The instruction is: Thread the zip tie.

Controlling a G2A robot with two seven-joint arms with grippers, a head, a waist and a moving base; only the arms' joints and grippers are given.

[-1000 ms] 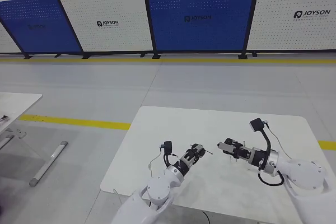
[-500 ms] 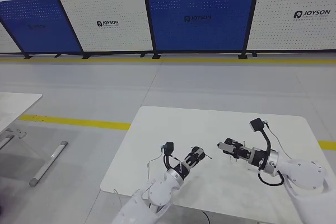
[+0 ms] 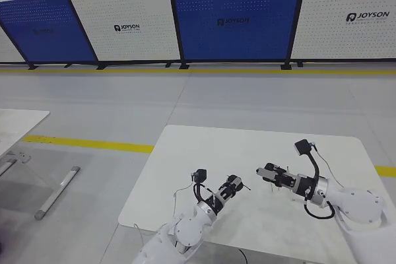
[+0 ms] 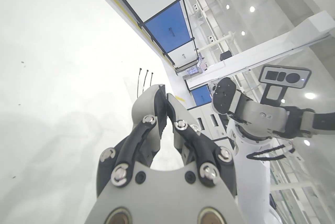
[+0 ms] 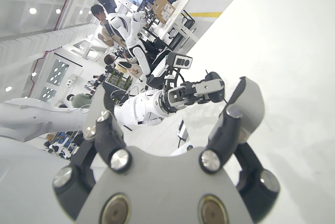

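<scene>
Zip tie (image 3: 246, 187): in the top view we see a thin black strap, a short length of it projecting from the left gripper (image 3: 235, 181). The gripper holds it above the near half of the table (image 3: 204, 142), roughly midway between the left and right edges. The right gripper (image 3: 264, 173) hangs near it on the side of the right edge, apart from the strap.

Left wrist view: the left gripper's fingers (image 4: 154, 104) are pressed together at the tips, with the strap pinched between them and almost hidden. Three spare zip ties (image 4: 145, 78) lie side by side on the table beyond, each with a small square head.

Right wrist view: the right gripper (image 5: 172, 86) is spread wide with nothing in it. The left gripper faces it, and thin black ends stick out on either side of its tips. We cannot tell which end is the head.

Handling: we judge the strap to be light, springy and smooth. A long free end will flex and wander. We advise gripping close behind the tip, so that only a short, stiff length meets the head's slot.
</scene>
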